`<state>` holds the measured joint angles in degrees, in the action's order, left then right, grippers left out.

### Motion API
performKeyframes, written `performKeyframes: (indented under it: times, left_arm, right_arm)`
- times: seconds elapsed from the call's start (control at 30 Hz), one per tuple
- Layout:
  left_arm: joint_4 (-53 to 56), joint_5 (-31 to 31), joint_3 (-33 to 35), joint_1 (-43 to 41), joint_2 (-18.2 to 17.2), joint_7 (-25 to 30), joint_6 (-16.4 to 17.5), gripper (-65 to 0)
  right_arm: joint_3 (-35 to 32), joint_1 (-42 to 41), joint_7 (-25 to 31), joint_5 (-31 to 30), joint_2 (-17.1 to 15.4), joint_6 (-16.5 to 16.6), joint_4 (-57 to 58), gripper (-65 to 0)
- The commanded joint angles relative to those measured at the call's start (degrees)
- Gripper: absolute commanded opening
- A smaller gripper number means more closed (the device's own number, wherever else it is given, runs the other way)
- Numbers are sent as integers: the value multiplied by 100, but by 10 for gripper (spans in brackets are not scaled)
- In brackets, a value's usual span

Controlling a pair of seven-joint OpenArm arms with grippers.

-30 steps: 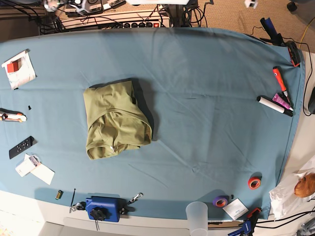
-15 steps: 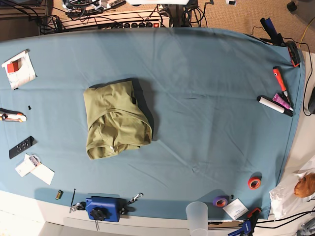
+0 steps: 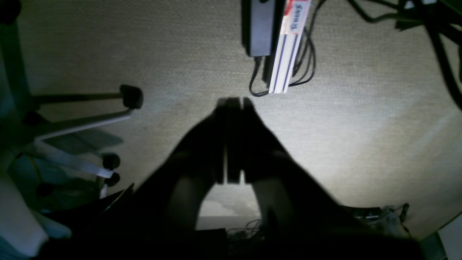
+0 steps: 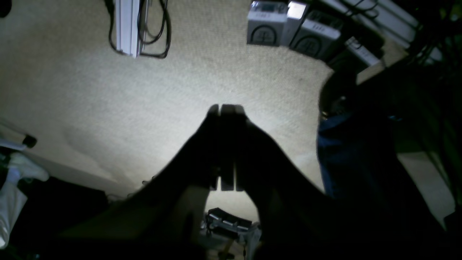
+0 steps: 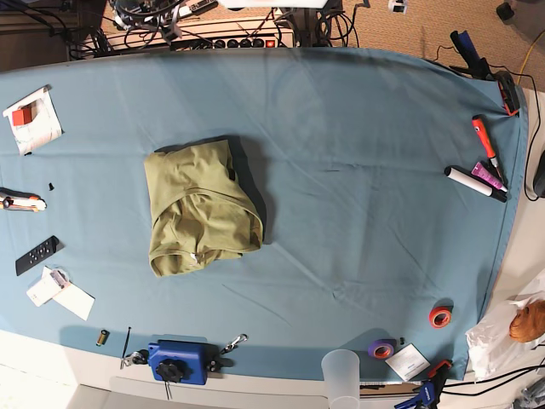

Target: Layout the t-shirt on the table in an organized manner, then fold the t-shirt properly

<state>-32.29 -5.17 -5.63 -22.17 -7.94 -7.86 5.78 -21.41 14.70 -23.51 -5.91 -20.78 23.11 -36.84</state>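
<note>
The olive-green t-shirt (image 5: 200, 209) lies folded into a compact, slightly rumpled bundle left of centre on the teal table (image 5: 366, 170). Neither gripper is near it. Both are back past the table's far edge, over beige carpet. In the left wrist view my left gripper (image 3: 234, 104) is shut, its dark fingers pressed together with nothing between them. My right gripper (image 4: 225, 108) in the right wrist view is shut the same way and empty. Neither wrist view shows the t-shirt.
On the table's left side lie a white packet (image 5: 31, 119), a black remote (image 5: 37, 254) and cards (image 5: 61, 294). A blue clamp block (image 5: 179, 362) and a plastic cup (image 5: 341, 375) stand at the near edge. Markers (image 5: 477, 181) and tape rolls (image 5: 439, 317) lie on the right.
Small bits of the arms at the far edge have shifted sideways a little. The t-shirt and the loose items on the table have not moved.
</note>
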Motion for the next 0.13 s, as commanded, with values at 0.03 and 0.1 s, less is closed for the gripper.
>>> performKeyframes:
  times: [0.03, 0.1]
  left_arm:
    - [-13, 4, -2, -68, 35, -4, -2, -650]
    - [-28, 7, -2, -66, 83, -2, 0, -650]
  right_arm:
    - [9, 35, -2, -7, -79, 15, -24, -650]
    - [9, 37, -2, -7, -68, 15, -24, -650]
